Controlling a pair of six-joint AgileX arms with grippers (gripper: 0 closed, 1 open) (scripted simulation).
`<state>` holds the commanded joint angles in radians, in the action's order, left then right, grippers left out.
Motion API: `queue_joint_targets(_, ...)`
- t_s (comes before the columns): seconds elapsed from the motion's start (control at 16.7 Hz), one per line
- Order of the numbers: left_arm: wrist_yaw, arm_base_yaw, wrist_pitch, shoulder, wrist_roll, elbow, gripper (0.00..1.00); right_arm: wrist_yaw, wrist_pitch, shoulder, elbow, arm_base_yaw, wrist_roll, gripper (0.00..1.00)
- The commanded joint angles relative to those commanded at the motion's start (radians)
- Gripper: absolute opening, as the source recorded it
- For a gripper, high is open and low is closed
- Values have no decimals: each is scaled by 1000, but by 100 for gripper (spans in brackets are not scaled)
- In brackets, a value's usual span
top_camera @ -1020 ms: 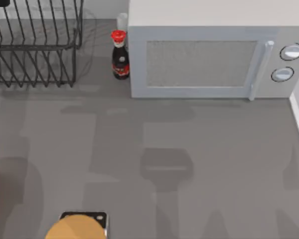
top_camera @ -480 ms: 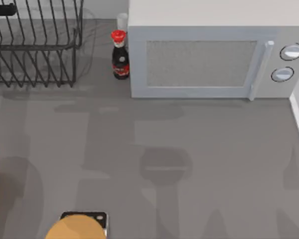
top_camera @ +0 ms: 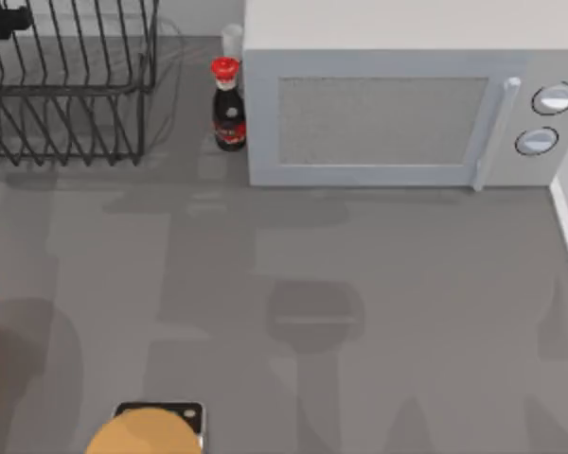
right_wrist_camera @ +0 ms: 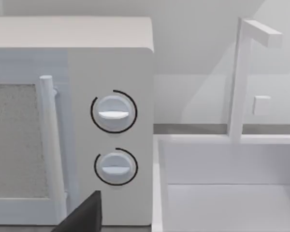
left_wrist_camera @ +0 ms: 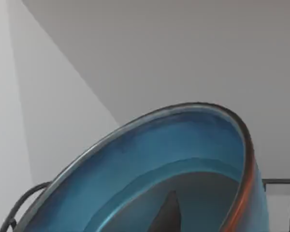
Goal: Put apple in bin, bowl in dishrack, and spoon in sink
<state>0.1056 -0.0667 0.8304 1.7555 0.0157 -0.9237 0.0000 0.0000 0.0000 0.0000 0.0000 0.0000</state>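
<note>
Even, soft light is falling across the flat grey tabletop (top_camera: 407, 284) — broad, blurry-edged shadows are lying over it. The glossy teal-blue bowl with its reddish-brown rim (left_wrist_camera: 183, 159) is catching a mild sheen — its lower inside is sitting in shade. The boxy white microwave (right_wrist_camera: 111, 63) is showing bright, without glare.

Grey tabletop (top_camera: 388, 312) carries dishrack (top_camera: 66, 95), sauce bottle (top_camera: 229, 106) and microwave (top_camera: 407, 104) along its far edge.

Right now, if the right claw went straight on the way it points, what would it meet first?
Probably the microwave, near its two knobs, with the sink just beside it. Depth is unclear, so this is a guess.
</note>
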Motion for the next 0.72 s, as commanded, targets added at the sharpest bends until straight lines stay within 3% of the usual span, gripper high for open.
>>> queue_joint_targets(0.12,0,0,0,0,0,0,98,0,0,0,0,0,0,100)
queue_joint_targets(0.18,0,0,0,0,0,0,100,0,0,0,0,0,0,100)
queue_joint_targets(0.72,0,-2,0,-1,0,0,100,0,0,0,0,0,0,100)
